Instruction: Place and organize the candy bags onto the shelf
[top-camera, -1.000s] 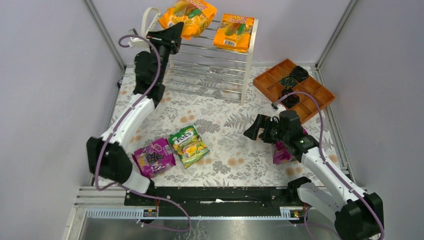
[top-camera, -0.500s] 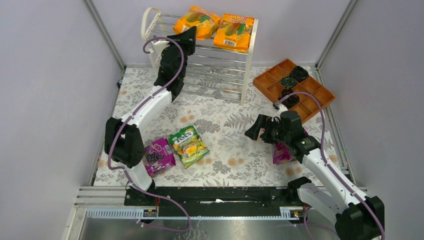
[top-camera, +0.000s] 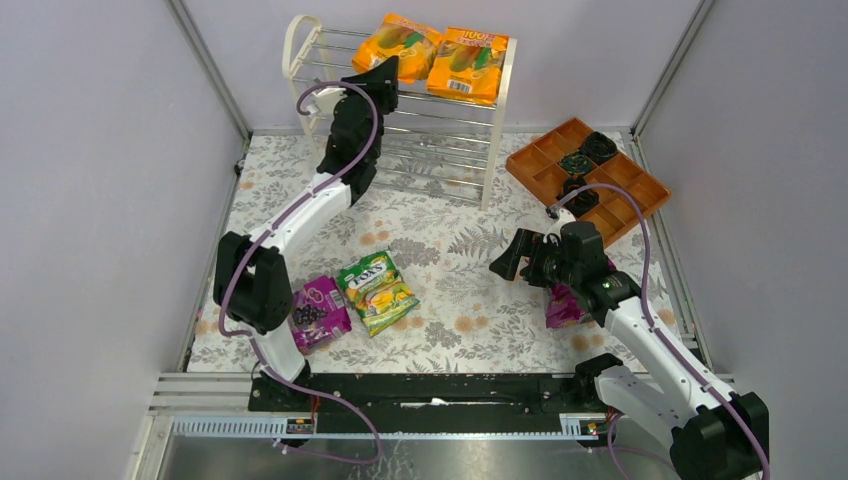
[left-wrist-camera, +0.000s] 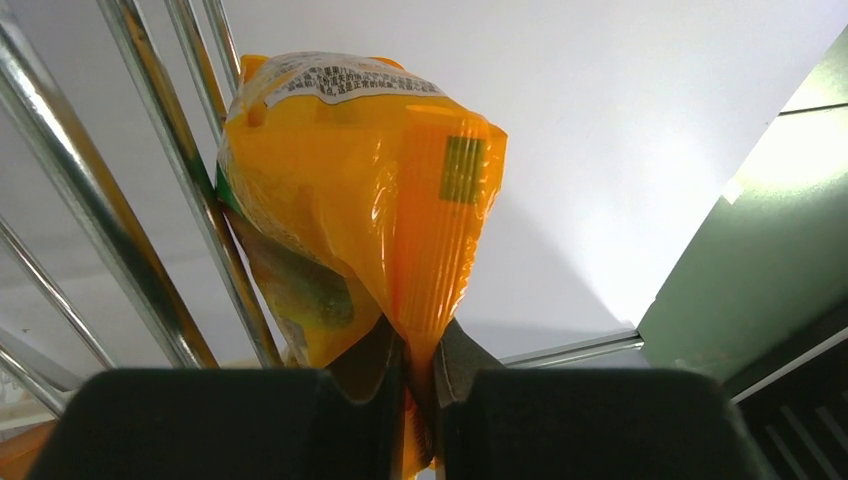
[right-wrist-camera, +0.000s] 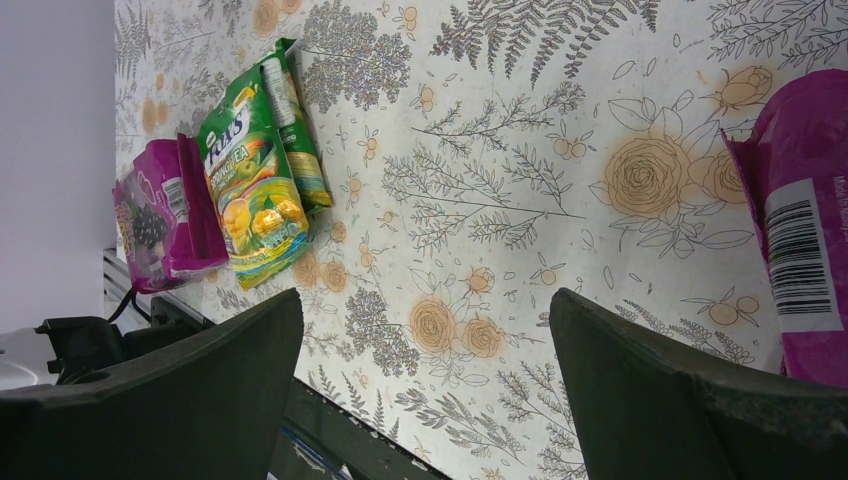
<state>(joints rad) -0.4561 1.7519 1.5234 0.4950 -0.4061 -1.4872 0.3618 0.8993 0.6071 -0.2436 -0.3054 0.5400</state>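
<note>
Slippage is the main risk here. The left gripper (left-wrist-camera: 418, 372) is clenched on the bottom seam of an orange bag (left-wrist-camera: 350, 180), which stands just ahead of its fingers at the top tier of the shelf (top-camera: 505, 110). If the gripper lets go before the bag sits flat, it could slide between the thin rods or tip off the edge. A push forward could also shove the second orange bag (top-camera: 468, 62), just to the gripper's right. The right gripper (right-wrist-camera: 428, 300) hangs spread wide, grasping nothing, with a purple bag (right-wrist-camera: 800, 230) just beside it.

Count: five bags. Two are orange, two purple (the other purple bag (top-camera: 312, 312) lies well behind the left gripper) and one is a green-yellow bag (top-camera: 377, 291). There is one shelf.
</note>
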